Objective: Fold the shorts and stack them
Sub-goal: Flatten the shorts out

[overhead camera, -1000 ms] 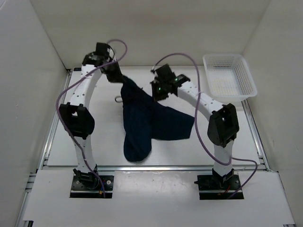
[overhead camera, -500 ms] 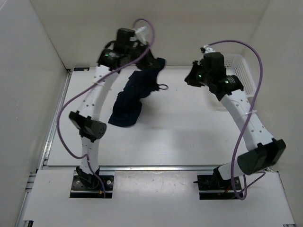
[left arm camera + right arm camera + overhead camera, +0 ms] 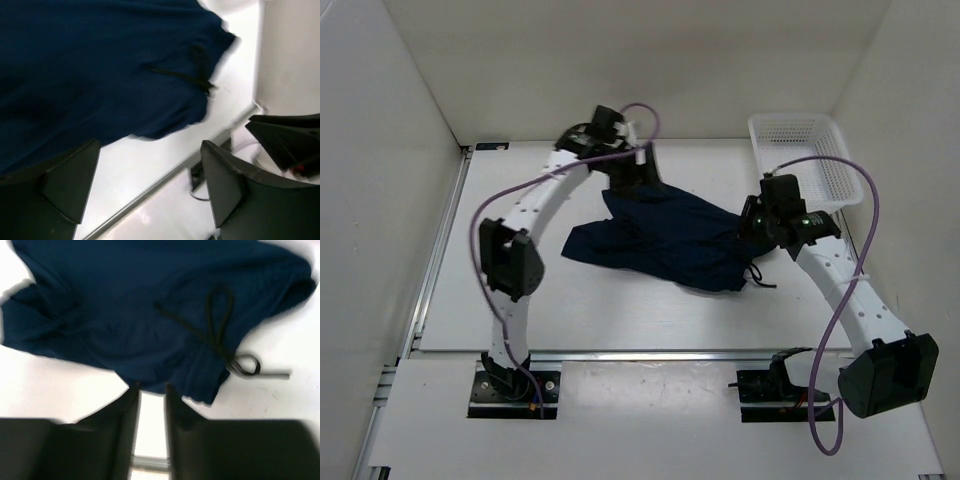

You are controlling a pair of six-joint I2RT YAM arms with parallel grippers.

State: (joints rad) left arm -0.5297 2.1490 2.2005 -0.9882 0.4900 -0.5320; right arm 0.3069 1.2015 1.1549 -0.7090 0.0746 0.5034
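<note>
The dark navy shorts (image 3: 660, 240) lie spread across the middle of the table, with the drawstring (image 3: 757, 277) trailing off their right edge. My left gripper (image 3: 628, 178) hovers at their back edge. In the left wrist view its jaws (image 3: 150, 170) stand wide apart over bare table, and the shorts (image 3: 100, 65) lie just beyond them. My right gripper (image 3: 748, 228) sits at the right edge. Its fingers (image 3: 120, 425) are parted a little with white table showing between them, and their tips reach the hem of the shorts (image 3: 150, 305) next to the looped drawstring (image 3: 220, 335).
A white mesh basket (image 3: 805, 160) stands at the back right corner, just behind the right arm. White walls close in the table (image 3: 520, 300) on three sides. A metal rail (image 3: 640, 352) runs along its near edge.
The shorts hung bunched from my left gripper above the back left; now they lie spread on the table. Both grippers have opened, and the right arm has moved across to the shorts' right edge.
</note>
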